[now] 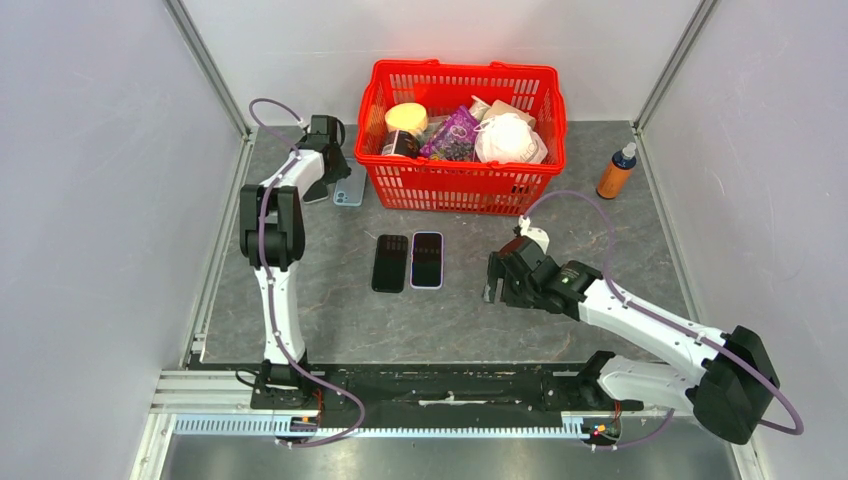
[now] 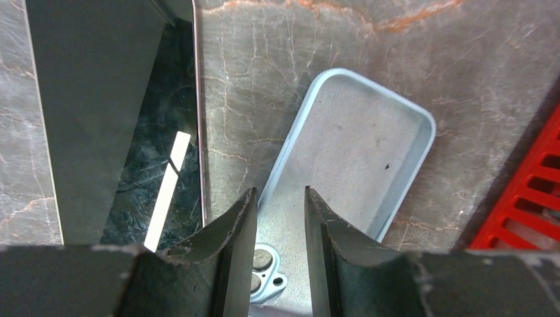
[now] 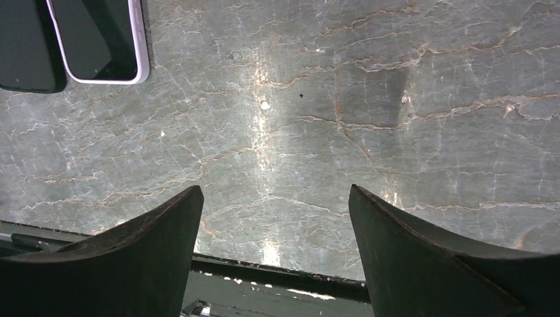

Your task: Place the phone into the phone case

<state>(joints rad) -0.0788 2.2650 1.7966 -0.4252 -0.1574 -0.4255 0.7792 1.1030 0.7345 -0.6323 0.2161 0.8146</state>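
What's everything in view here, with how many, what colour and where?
phone case: one, pale blue, far left beside the basket
black phone: one, black, centre
lilac-edged phone: one, dark screen, right of the black phone
glossy slab: one, dark, silver-edged, left of the case; possibly a phone
basket: one, red, far centre
jar, purple packet, white bundle: one each, inside the basket
bottle: one, orange, far right
left gripper: one, black, over the case's end
right gripper: one, black, open, right of the phones
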